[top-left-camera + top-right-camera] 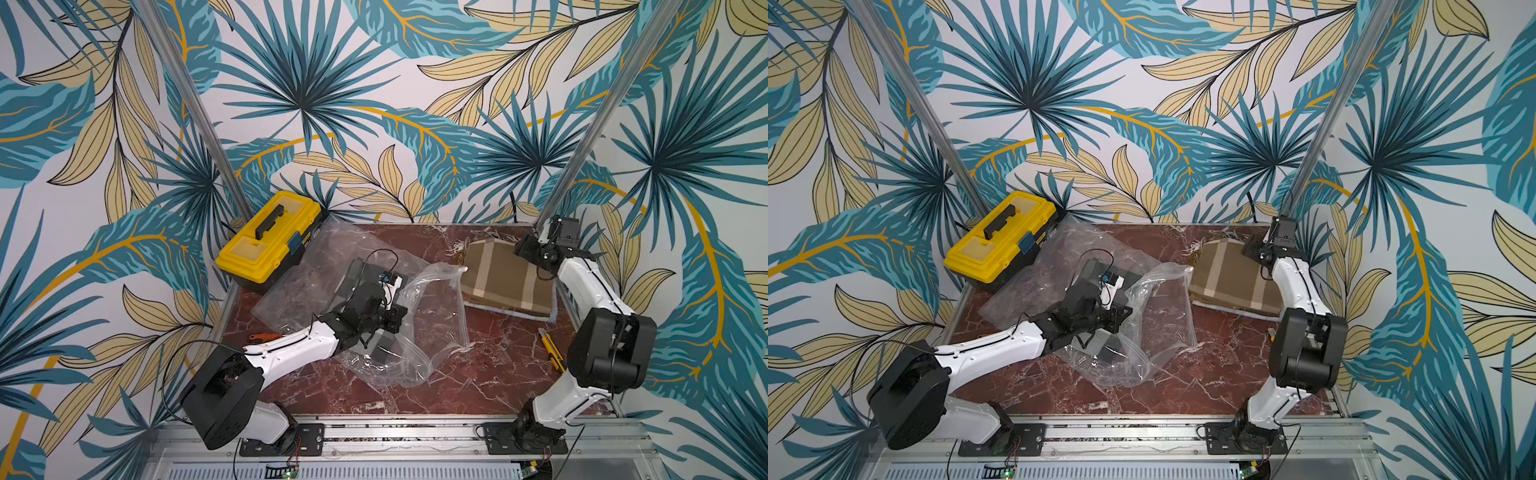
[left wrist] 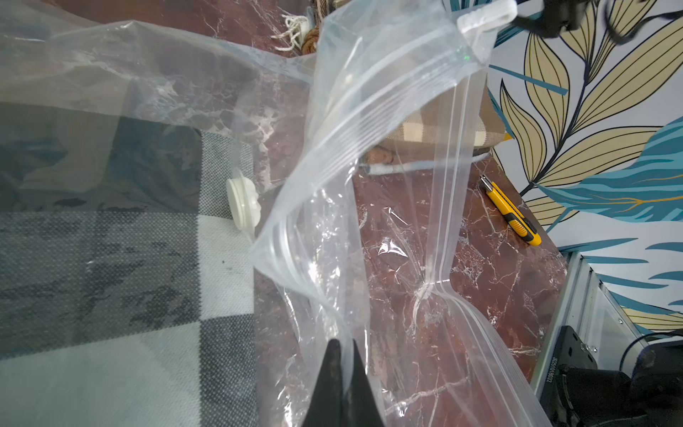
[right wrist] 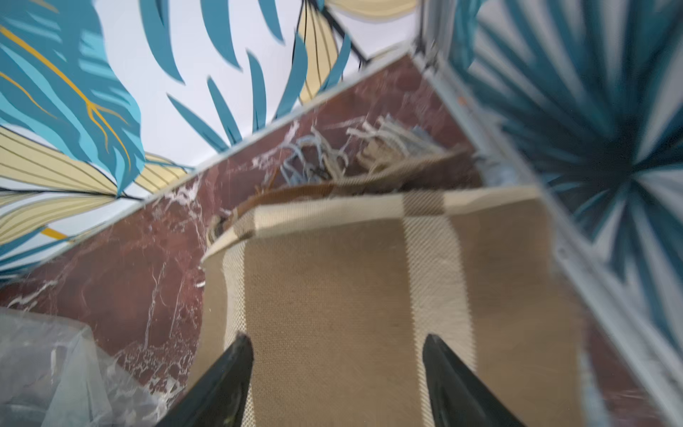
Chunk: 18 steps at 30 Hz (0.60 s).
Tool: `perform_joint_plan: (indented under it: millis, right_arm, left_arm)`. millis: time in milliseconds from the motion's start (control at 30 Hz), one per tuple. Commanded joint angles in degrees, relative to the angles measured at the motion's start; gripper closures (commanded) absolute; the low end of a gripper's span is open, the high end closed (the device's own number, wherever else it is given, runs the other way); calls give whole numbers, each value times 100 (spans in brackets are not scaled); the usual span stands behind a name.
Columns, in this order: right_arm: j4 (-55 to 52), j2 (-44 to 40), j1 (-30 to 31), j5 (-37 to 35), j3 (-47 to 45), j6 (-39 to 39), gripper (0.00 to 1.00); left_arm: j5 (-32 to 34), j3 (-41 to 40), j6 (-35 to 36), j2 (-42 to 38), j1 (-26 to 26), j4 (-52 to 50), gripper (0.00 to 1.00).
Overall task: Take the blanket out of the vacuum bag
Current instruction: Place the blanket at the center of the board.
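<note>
The left gripper (image 2: pixel 343 345) is clamped on the clear vacuum bag (image 2: pixel 384 122) near its zipper; a grey checked blanket (image 2: pixel 111 266) lies inside. The right gripper (image 3: pixel 337 342), jaws wide, hovers over a brown plaid blanket (image 3: pixel 325 288) outside, beside the bag's mouth.

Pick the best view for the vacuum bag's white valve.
Left wrist: the valve is close, sharp and unobstructed. In both top views I can't make it out near the left arm. Right wrist shows only a blurred bag corner.
</note>
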State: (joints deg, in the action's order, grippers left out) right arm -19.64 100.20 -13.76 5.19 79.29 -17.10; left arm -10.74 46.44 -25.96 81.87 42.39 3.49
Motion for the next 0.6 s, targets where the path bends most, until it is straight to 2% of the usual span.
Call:
perform_joint_plan:
  millis: [0, 167, 300, 500, 567]
  right_arm:
    - [-262, 440, -17, 420, -227, -414, 26]
    - [-721, 928, -44, -181, -169, -346, 25]
    - [-1151, 1325, -104, -164, 76, -330, 25]
    - [-561, 297, 25, -423, -325, -271, 24]
    - [-459, -32, 112, -313, -253, -249, 23]
  left_arm:
    - [-21, 99, 84, -71, 85, -30, 100]
    - [115, -148, 82, -294, 95, -40, 100]
    - [149, -184, 125, -355, 94, -74, 100]
    - [119, -186, 143, -348, 94, 19, 100]
    - [92, -195, 148, -311, 94, 81, 100]
